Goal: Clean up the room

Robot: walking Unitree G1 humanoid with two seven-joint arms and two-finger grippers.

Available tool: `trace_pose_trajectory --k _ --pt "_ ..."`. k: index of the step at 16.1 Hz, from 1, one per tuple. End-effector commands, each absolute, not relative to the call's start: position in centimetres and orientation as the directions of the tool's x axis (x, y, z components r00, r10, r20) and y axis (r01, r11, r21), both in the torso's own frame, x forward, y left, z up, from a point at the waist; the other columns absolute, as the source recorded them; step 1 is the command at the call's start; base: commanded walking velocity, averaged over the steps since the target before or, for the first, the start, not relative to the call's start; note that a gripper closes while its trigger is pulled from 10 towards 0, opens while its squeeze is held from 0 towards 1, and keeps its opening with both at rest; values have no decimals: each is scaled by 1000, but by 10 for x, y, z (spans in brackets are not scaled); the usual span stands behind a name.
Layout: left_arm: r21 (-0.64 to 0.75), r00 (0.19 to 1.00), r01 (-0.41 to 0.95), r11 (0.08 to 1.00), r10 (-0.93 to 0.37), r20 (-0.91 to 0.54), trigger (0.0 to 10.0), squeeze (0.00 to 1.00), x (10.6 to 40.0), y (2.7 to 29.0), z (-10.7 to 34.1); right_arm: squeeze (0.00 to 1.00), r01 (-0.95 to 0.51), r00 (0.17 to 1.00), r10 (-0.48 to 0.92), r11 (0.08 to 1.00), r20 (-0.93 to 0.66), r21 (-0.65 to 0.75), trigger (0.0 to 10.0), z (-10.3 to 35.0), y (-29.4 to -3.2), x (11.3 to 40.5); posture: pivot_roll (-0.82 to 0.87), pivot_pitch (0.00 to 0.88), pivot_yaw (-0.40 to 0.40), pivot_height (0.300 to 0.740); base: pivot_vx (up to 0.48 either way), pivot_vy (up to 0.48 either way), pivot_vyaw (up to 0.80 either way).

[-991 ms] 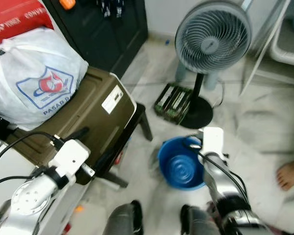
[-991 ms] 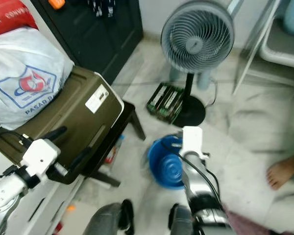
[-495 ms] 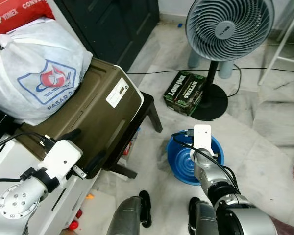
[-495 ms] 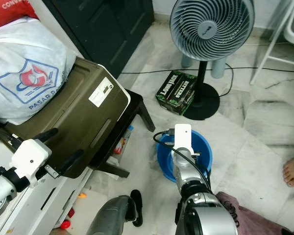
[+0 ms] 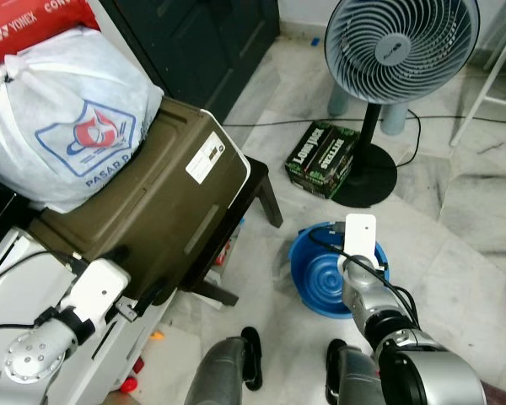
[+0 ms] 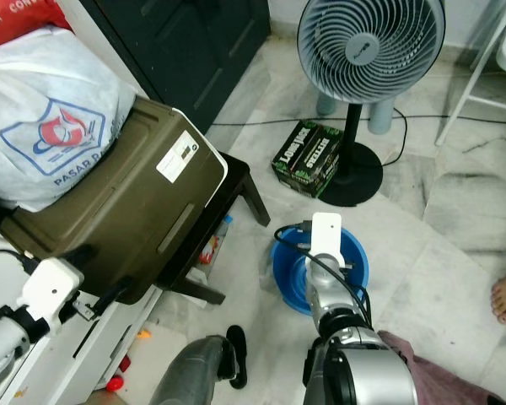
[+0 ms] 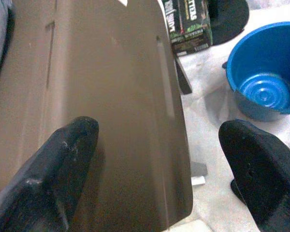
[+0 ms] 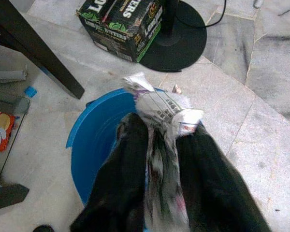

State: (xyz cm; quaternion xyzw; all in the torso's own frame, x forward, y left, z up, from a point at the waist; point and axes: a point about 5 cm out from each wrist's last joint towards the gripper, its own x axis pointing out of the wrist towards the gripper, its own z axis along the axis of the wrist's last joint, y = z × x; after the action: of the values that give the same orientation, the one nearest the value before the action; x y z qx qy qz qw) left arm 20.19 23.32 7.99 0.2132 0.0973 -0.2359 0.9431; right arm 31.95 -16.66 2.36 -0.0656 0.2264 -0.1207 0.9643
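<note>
A crumpled wrapper (image 8: 160, 113) sat pinched in the right gripper (image 8: 159, 145), its jaws closed on it, still above the blue basin (image 5: 320, 274) on the floor near the fan (image 5: 401, 51). The left gripper (image 7: 154, 169), jaws apart, had dropped lower along the olive case (image 5: 152, 211).

Head eyes look down; all views share blue basin (image 5: 325, 278)

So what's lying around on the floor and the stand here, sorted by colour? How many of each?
Blue: 1, the basin on the floor.
Olive-brown: 1, the storage box.
White: 1, the tied bag on that box.
Green and black: 1, the carton by the fan's base.
Grey: 1, the standing fan.
Silvery: 1, the crumpled wrapper pinched in the right gripper.
Total: 6.
</note>
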Motion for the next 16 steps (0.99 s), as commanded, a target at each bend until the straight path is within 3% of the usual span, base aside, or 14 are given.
trace_pose_trajectory --k 1,5,8,11,14,16 --pt "352 865 485 801 -378 -330 10000 0 198 242 62 992 192 863 -249 967 -440 -170 10000 19 -160 317 326 327 249 740 0 0 0" --pt "339 860 474 812 -345 -376 10000 0 200 252 22 1000 201 872 -251 966 -421 -161 10000 23 -164 320 317 328 249 740 0 0 0" --pt "341 868 465 817 -344 -358 10000 0 205 250 16 1000 126 899 -155 987 -411 -98 10000 23 -154 320 274 315 225 740 0 0 0" --pt "313 881 452 835 -365 -300 10000 0 215 231 6 1000 -167 903 100 978 -417 -128 10000 13 -131 306 185 282 177 740 0 0 0" --pt "278 913 402 873 -361 -188 10000 0 230 216 13 1000 -359 887 271 914 -374 -188 10000 14 -131 289 100 236 131 740 0 0 0" --pt "261 925 380 887 -373 -81 10000 0 241 202 31 1000 -400 885 316 891 -341 -213 10000 20 -136 280 59 197 102 740 0 0 0"
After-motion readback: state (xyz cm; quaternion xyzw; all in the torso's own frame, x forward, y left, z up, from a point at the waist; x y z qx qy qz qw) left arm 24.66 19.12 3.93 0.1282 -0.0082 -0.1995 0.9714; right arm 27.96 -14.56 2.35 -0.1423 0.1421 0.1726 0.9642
